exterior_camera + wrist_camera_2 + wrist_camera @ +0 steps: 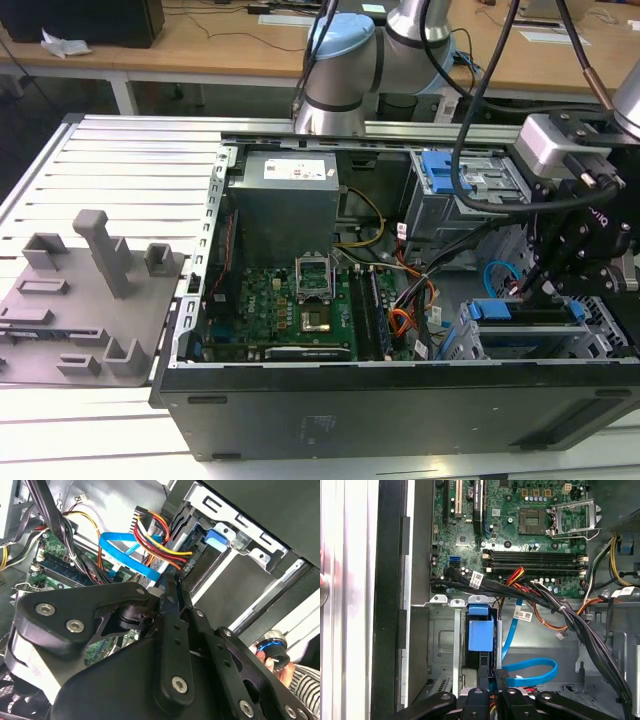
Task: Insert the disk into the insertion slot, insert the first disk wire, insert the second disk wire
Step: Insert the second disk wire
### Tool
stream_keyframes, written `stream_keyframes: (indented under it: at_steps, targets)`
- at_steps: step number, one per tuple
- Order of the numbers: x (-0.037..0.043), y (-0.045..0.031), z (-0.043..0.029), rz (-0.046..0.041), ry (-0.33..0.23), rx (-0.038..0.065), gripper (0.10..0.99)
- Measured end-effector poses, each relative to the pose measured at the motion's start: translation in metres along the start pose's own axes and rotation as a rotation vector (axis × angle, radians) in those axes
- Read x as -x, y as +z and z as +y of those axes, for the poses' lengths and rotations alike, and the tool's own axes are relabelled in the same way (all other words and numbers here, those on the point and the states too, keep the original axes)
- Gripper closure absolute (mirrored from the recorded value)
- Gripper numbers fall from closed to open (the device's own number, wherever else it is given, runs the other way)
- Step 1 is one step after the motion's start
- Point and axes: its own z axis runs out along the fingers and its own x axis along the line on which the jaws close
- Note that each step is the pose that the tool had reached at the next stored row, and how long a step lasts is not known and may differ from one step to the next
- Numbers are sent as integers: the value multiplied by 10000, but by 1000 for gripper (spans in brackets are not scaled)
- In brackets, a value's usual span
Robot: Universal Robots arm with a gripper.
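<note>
disk seated in insertion slot at case's corner | pincer seen narrowly closed at first disk wire plug; actual grip not discernible | second disk wire judged light, floppy; best gripped by rigid plug

Blue-framed disk seated in insertion slot, light blue cable looped beside

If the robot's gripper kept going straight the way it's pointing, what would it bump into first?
Probably the blue-framed disk sitting in its metal slot, right ahead of the gripper. The light blue cable loops close beside that path, though depth is hard to judge.
</note>
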Motion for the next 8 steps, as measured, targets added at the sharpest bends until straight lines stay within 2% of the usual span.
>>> stream_keyframes:
  at_steps: [8]
  targets:
    - [-17,36,-26,-17,-1,1,925]
